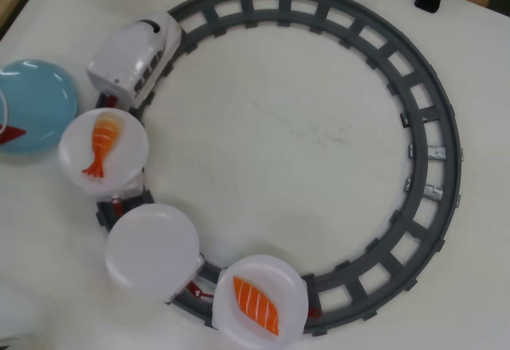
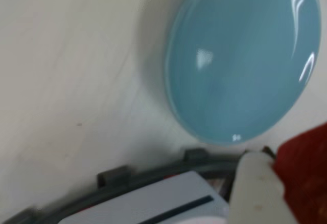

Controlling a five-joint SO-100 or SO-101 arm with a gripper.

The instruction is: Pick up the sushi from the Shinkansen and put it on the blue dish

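White table [image 1: 287,143], blue dish [image 1: 32,103] at left edge, sushi [image 1: 9,134] over its rim

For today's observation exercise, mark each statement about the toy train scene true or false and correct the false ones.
1. The middle white plate is empty. True.
2. The shrimp piece lies on the blue dish. False: it lies on the white plate just behind the Shinkansen.
3. The track forms a closed ring. True.
4. The salmon piece rides on the plate nearest the train's nose. False: it is on the last plate.
5. In the wrist view the blue dish holds sushi. False: its visible surface is bare.
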